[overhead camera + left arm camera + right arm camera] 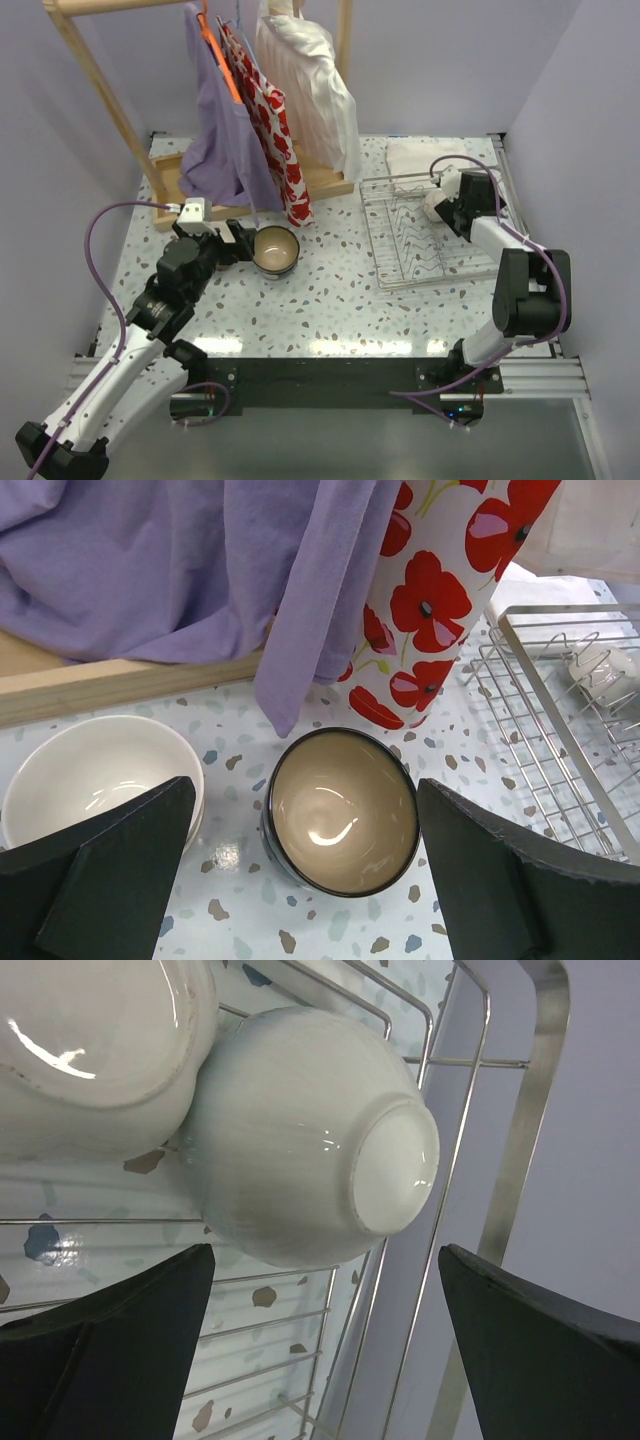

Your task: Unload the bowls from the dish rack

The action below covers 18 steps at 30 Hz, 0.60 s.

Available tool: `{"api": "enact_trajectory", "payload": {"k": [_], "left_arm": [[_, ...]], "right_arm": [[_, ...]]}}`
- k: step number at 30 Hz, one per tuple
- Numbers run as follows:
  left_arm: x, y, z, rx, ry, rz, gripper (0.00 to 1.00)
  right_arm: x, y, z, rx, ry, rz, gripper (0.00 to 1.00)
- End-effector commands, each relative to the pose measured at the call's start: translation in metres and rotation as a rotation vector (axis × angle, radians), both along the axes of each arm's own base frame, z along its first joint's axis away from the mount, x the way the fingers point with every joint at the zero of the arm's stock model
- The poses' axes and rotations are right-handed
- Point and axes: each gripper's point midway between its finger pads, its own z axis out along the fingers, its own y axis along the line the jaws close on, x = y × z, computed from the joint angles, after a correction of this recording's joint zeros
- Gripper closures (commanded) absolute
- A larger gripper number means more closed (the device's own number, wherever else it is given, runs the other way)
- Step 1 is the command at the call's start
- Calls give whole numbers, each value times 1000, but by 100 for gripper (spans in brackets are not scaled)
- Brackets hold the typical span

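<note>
White bowl point(300, 1130) — ahead of right jaws, parted

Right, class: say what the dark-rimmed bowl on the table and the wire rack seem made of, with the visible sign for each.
Dark-rimmed bowl: likely glazed ceramic; its beige inside is glossy with sharp highlights. Dish rack: probably plated or stainless steel; thin silvery wires that shine.

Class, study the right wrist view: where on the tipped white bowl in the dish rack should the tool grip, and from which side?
Probably across its widest belly, coming from the base side: the white bowl lies tipped, foot ring facing the open right tool, rim turned away beside another bowl.
</note>
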Motion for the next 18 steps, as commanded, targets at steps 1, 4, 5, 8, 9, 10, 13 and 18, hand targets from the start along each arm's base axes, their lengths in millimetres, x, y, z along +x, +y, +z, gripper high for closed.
{"api": "enact_trajectory", "payload": {"k": [1, 4, 5, 8, 9, 10, 13, 18], "left_arm": [[3, 4, 6, -6, -33, 19, 2], [3, 4, 6, -6, -33, 19, 2], [3, 4, 6, -6, -33, 17, 2], [3, 4, 4, -4, -29, 17, 2], [4, 3, 4, -4, -29, 17, 2], [3, 3, 4, -3, -28, 16, 2], [4, 2, 4, -5, -29, 11, 2], [4, 2, 3, -1, -25, 12, 2]], "right_arm": [[14, -1, 9, -52, -50, 46, 1], [15, -4, 5, -68, -50, 41, 1], [16, -2, 5, -65, -53, 44, 1], [17, 2, 2, -43, -49, 58, 1], [17, 3, 2, -38, -49, 59, 1], [17, 4, 0, -32, -47, 63, 1], [17, 13, -7, 7, -11, 103, 1], [17, 14, -18, 14, 19, 106, 1]]}}
